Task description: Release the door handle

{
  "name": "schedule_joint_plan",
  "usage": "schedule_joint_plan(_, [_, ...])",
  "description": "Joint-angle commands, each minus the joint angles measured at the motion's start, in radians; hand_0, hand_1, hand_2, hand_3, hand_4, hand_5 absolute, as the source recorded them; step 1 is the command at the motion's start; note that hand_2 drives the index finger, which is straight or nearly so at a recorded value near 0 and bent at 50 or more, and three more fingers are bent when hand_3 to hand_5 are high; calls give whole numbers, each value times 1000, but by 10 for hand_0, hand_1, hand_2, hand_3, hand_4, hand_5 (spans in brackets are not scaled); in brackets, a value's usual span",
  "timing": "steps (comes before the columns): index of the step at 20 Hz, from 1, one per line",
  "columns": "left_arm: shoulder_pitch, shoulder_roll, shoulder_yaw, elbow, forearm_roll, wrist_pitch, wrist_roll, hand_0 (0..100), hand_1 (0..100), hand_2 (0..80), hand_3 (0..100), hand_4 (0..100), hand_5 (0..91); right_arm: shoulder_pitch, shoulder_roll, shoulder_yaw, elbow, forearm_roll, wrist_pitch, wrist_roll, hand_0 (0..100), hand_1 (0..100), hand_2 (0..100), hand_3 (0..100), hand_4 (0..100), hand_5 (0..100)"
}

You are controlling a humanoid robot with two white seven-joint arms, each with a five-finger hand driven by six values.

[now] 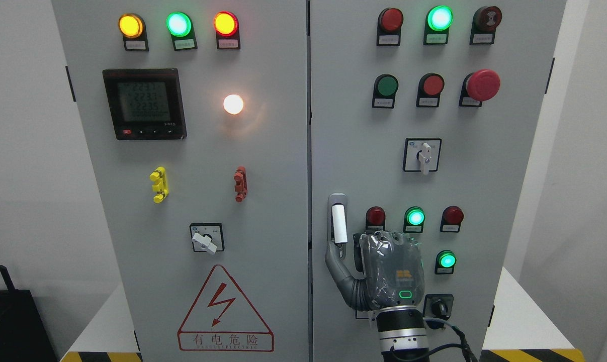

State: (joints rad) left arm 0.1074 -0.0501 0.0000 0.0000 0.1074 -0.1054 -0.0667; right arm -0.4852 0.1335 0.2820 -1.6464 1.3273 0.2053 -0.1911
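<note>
So my right hand (391, 269) is up flat against the right cabinet door (484, 201), fingers curled in. Only my thumb (335, 257) pokes out, touching the bottom end of the door handle (338, 221), which sits upright by that door's left edge.

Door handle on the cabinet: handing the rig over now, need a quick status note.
Right robot hand: raised against the right cabinet door, thumb touching the lower end of the door handle; the other fingers are hidden behind the hand, so a grip cannot be confirmed.
Left robot hand: not in view.
Door handle: upright at the right door's left edge, doors appear closed.
Done: nothing confirmed.
Left: move the thumb off the handle and draw the hand back from the door.
</note>
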Motion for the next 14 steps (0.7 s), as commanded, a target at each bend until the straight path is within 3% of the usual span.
schedule_joint_plan(1, [0,1,-14,20,0,0,-1,120,389,0,0,0,0,1,0,-11,0,0,0,-1,559,150,1000,1000,978,979])
schedule_joint_plan(14, [0,1,-14,20,0,0,-1,120,389,0,0,0,0,4,0,-18,-3,0,2,-4,554,167,1000,1000,987,980])
